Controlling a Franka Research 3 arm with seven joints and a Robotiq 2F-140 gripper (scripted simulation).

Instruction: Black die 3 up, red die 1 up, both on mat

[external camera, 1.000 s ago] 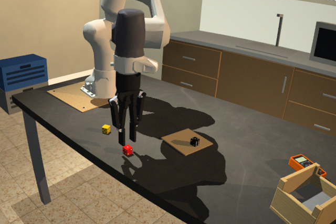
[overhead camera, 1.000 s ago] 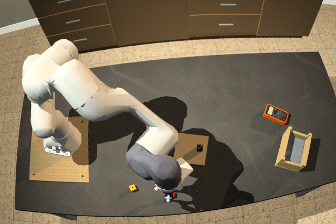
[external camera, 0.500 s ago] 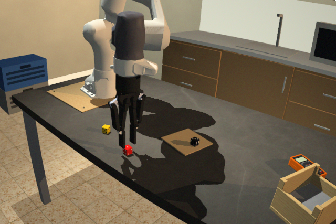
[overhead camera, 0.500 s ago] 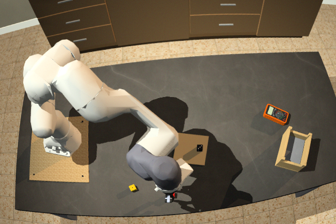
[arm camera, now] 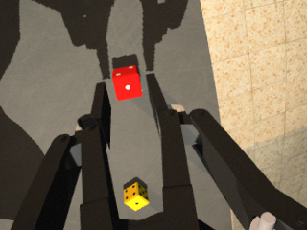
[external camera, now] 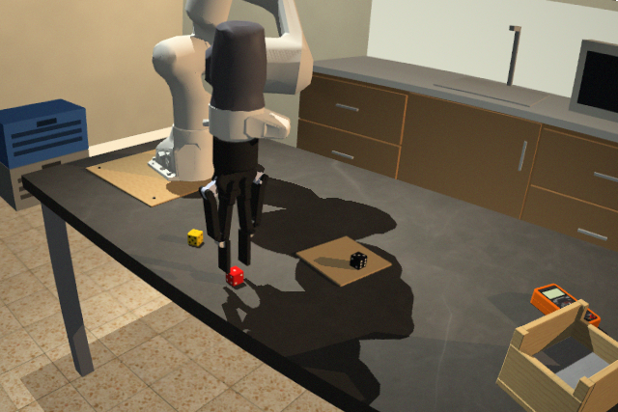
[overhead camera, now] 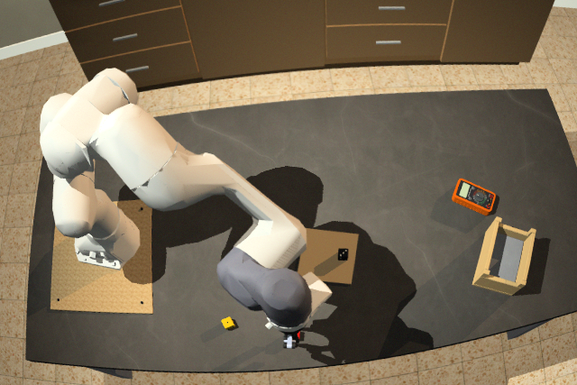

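Observation:
The red die (overhead camera: 299,335) (external camera: 235,276) (arm camera: 128,85) stands flat on the table near its front edge, off the mat; its upper face shows one pip. My gripper (overhead camera: 289,341) (external camera: 234,266) (arm camera: 128,91) points down just above it, partly open and empty, with a fingertip on either side of the die in the wrist view. The black die (overhead camera: 343,254) (external camera: 358,260) lies flat on the brown mat (overhead camera: 325,241) (external camera: 339,248), fully inside its edges, apparently with 3 on top. The yellow die (overhead camera: 227,323) (external camera: 195,237) (arm camera: 136,196) sits flat on the table, 1 on top.
An orange multimeter (overhead camera: 473,196) (external camera: 553,297) and an open wooden box (overhead camera: 485,250) (external camera: 539,370) stand at the right in the top view. The arm covers the mat's left part in that view. The table's front edge runs close to the red die.

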